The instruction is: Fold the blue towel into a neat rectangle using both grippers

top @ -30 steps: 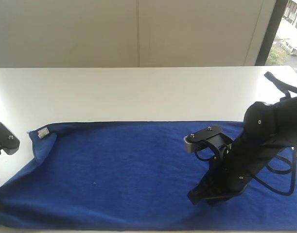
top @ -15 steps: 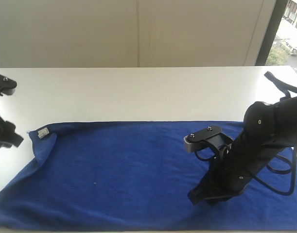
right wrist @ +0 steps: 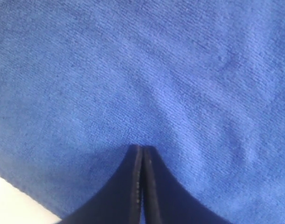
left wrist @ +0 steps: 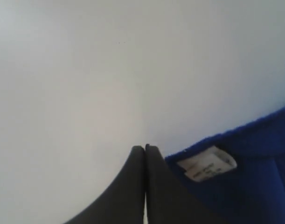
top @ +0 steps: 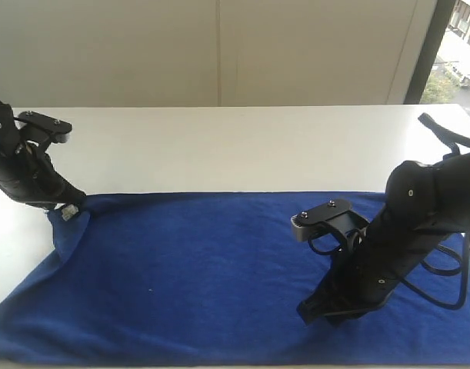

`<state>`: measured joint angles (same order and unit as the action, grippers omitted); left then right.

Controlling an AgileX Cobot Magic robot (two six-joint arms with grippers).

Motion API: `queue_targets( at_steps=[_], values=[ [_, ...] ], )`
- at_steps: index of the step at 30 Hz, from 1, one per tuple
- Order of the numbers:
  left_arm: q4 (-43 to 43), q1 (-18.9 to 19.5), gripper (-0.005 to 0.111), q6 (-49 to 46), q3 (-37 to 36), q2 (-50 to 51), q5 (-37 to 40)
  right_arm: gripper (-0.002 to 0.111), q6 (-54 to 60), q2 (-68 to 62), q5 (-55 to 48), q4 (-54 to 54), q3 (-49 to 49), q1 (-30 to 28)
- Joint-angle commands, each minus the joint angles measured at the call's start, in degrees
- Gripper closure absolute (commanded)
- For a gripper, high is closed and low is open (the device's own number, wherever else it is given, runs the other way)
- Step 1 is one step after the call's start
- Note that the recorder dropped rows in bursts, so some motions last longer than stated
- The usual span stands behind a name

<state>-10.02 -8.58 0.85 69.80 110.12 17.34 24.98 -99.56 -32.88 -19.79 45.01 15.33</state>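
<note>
Left gripper [top: 75,206] has its jaws closed on the tagged far-left corner of the blue towel [top: 204,277]. Right gripper [top: 310,311] is fully closed, tip down on the right half of the cloth. The towel lies spread open lengthwise on the white table [top: 219,146], with its white tag [left wrist: 206,163] showing.

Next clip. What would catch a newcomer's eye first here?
A big blue towel lies spread out across the near side of the white table. The right gripper stands, shut, over its right part, while the left gripper pinches the far-left corner beside the white tag.
</note>
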Motion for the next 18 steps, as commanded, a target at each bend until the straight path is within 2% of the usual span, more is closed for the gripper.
queue_targets(
  at_steps=[1, 8, 13, 18],
  values=[
    [0.83, -0.13, 0.107, -0.85, 1.97, 3.52, 0.24, 0.108, 0.38, -1.78, -0.25, 0.11, -0.78, 0.16],
    [-3.19, -0.13, 0.107, -4.2, 3.36, 5.09, 1.3, 0.108, 0.37, -1.78, -0.38, 0.11, -0.78, 0.16],
    [-3.19, -0.13, 0.107, -4.1, 6.23, 0.91, 5.19, 0.108, 0.37, -1.78, -0.38, 0.11, -0.78, 0.16],
    [2.5, -0.13, 0.107, -4.92, 7.27, -5.42, 6.08, 0.108, 0.37, -1.78, -0.38, 0.11, -0.78, 0.16]
  ],
)
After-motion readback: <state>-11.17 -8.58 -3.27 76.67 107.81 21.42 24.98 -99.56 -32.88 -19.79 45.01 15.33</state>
